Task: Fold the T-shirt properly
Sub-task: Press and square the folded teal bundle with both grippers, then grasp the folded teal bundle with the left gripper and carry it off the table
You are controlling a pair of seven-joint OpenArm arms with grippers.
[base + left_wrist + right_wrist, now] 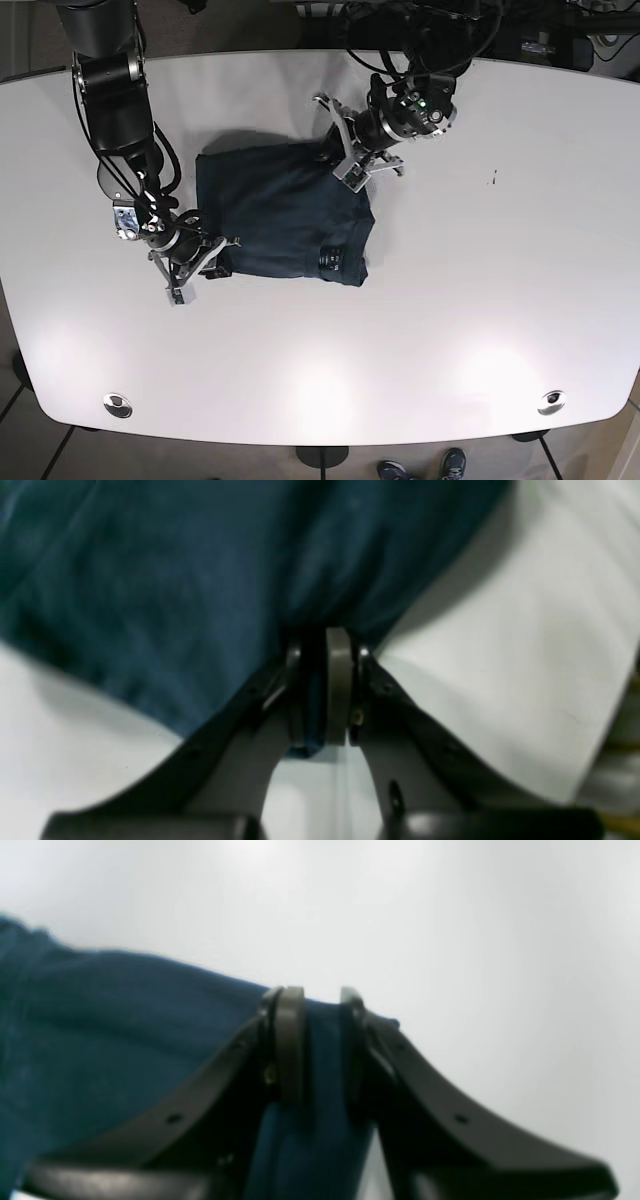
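Two claws clamped on T-shirt (285,215), left claw (320,690), right claw (320,1050), arms low.

- T-shirt (285,220): dark teal cloth, soft and matt, with a faintly mottled weave seen close in the left wrist view (175,595).
- Table (480,300): smooth white top with a slight sheen; soft bright patches of reflected light sit toward the lower part of the base view.
- Left gripper (322,690): matt black hard fingers, plastic by the look, with a dull grey-brown pad (339,685).
- Right gripper (320,1050): the same matt black finish and dull pad (290,1040).
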